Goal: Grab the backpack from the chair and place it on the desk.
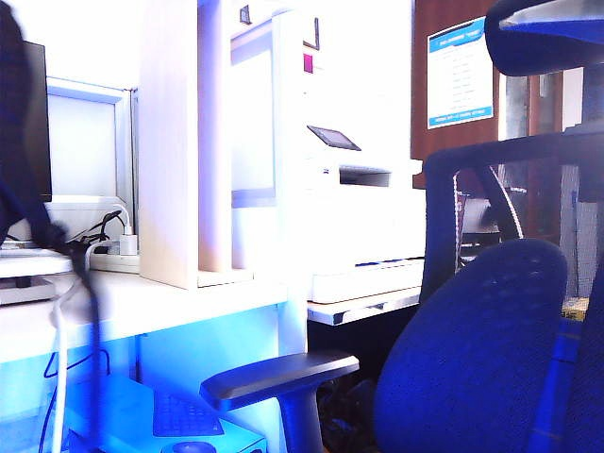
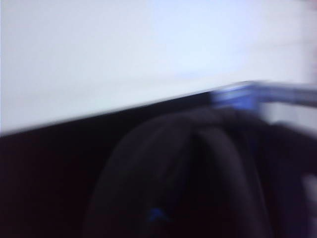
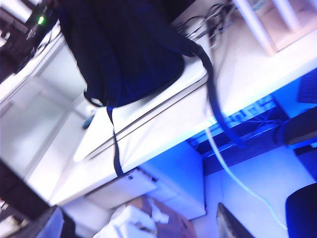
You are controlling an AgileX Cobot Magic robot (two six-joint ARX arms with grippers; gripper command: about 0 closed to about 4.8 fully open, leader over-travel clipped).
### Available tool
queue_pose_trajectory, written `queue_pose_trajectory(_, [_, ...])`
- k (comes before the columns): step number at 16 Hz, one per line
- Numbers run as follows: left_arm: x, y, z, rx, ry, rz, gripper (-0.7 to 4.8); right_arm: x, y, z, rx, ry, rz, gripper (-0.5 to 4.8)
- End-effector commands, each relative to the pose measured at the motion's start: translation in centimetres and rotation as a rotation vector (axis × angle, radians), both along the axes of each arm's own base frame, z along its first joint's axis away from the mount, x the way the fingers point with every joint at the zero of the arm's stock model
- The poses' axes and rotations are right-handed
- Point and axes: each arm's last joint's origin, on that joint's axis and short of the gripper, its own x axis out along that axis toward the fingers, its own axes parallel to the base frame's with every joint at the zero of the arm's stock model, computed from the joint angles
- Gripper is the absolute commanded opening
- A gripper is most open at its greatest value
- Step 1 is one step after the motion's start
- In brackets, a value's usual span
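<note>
The dark navy backpack [image 3: 124, 54] stands over the corner of the white desk [image 3: 163, 124], its lower part on the desktop. Its long strap ends [image 3: 116, 148] hang over the edge. In the exterior view the backpack [image 1: 14, 142] is at the far left above the desk [image 1: 142, 302]. Blurred backpack fabric [image 2: 198, 168] fills the left wrist view and hides my left gripper, which is shut on the backpack's top. My right gripper [image 3: 138, 225] hangs open and empty off the desk's front. The chair [image 1: 472, 359] stands at the right with no backpack on it.
A white printer [image 1: 368, 217] sits behind the chair's armrest [image 1: 278, 373]. A pale wooden shelf unit [image 1: 179, 142] stands on the desk, with a power strip and cables [image 1: 118, 250] beside it. A keyboard [image 1: 184, 415] lies below the desk. A cardboard box [image 3: 163, 218] is on the floor.
</note>
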Motion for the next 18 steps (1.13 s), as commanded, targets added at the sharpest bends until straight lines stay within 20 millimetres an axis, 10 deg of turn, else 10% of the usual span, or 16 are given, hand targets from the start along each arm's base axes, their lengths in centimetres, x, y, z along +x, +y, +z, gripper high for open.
queue_pose_trajectory(1, [0.2, 0.1, -0.9, -0.1, 0.094, 0.098, 4.79, 0.1, 0.0, 0.3, 0.003, -0.02, -0.023, 3.61])
queue_pose_trajectory(8, [-3.9, 0.2, 2.1, -0.043, 0.073, 0.611, 4.79, 0.0, 0.0, 0.6, 0.007, -0.039, -0.011, 3.59])
queue_pose_trajectory(18, [-8.8, -2.8, 6.1, 0.057, 0.044, 0.664, 4.55, -0.1, 0.0, 0.8, 0.01, -0.043, 0.016, 3.59])
